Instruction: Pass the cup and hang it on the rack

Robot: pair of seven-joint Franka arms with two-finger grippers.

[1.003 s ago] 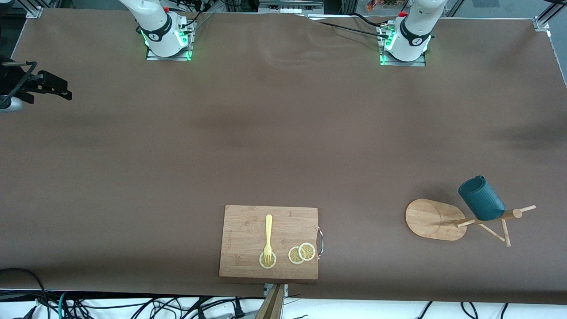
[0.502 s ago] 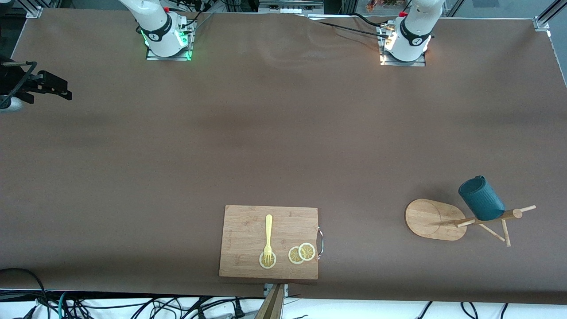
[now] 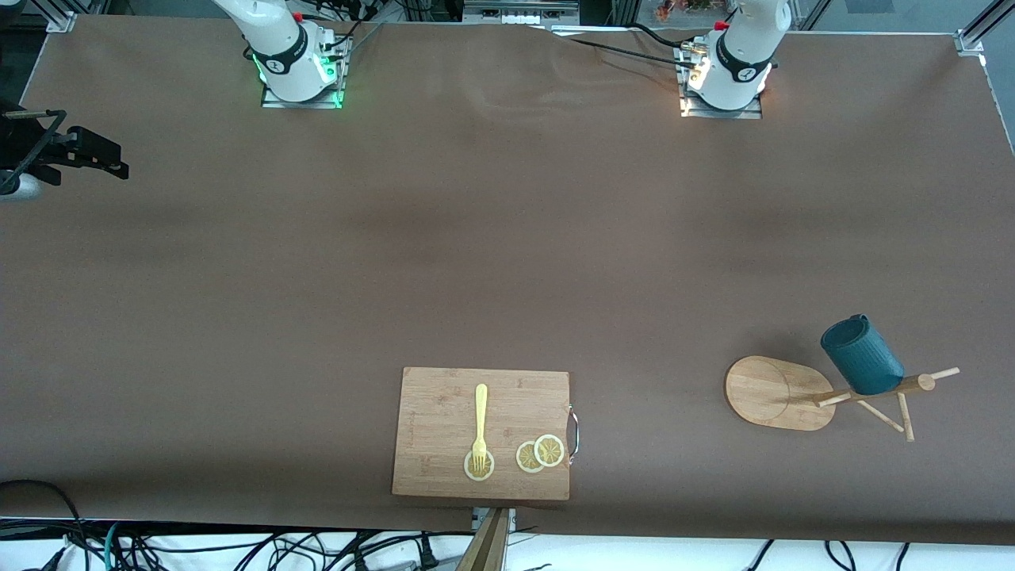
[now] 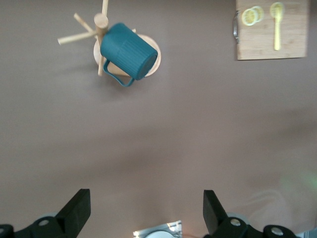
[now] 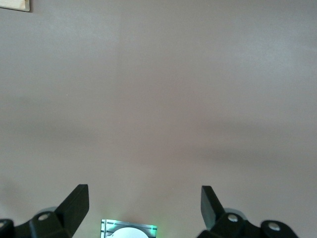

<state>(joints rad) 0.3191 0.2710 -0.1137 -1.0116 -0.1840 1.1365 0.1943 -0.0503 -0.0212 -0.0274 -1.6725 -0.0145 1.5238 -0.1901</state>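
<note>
The dark teal cup [image 3: 862, 355] hangs tilted on a peg of the light wooden rack [image 3: 781, 392], which stands toward the left arm's end of the table, close to the front camera. In the left wrist view the cup [image 4: 128, 49] shows its small handle looped at a peg beside the rack's post [image 4: 100, 22]. My left gripper [image 4: 147, 210] is open and empty, high over its own base plate and well apart from the cup. My right gripper [image 5: 144, 203] is also open and empty, high over its own base plate. The front view shows only my right hand.
A rectangular wooden cutting board [image 3: 444, 396] lies near the table's front edge, with a yellow fork [image 3: 480, 424] and lemon slices [image 3: 540, 453] on it. My black right gripper [image 3: 71, 151] juts in at the right arm's end of the table.
The light at the left arm's base went from green to pale yellow. The cup, the rack and the board stayed where they were.
</note>
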